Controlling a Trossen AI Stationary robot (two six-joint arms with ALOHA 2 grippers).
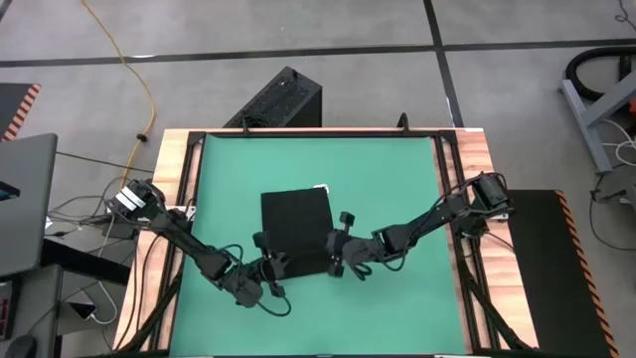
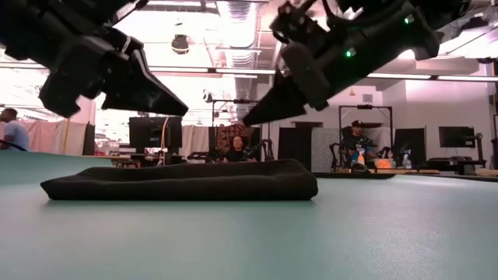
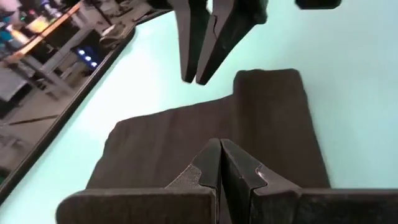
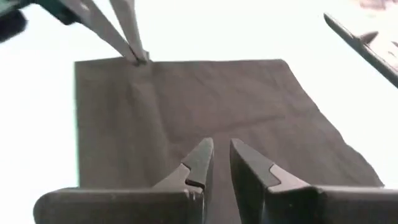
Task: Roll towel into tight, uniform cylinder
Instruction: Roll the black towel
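Observation:
The black towel (image 1: 296,231) lies flat as a folded square on the green mat (image 1: 388,169), with its small white tag (image 1: 320,188) at the far edge. In the low view the towel (image 2: 183,180) is a low flat pad. My left gripper (image 1: 278,264) is shut and hovers above the towel's near left part (image 3: 186,134). My right gripper (image 1: 336,257) hovers above the near right part (image 4: 186,106), its fingers a narrow gap apart. In the low view both grippers hang clear above the cloth, the left (image 2: 183,110) and the right (image 2: 247,121).
A black ribbed box (image 1: 283,99) stands beyond the mat's far edge. The wooden table frame (image 1: 177,179) surrounds the mat. A laptop (image 1: 25,199) and cables lie at the left. People sit in the room behind (image 2: 233,148).

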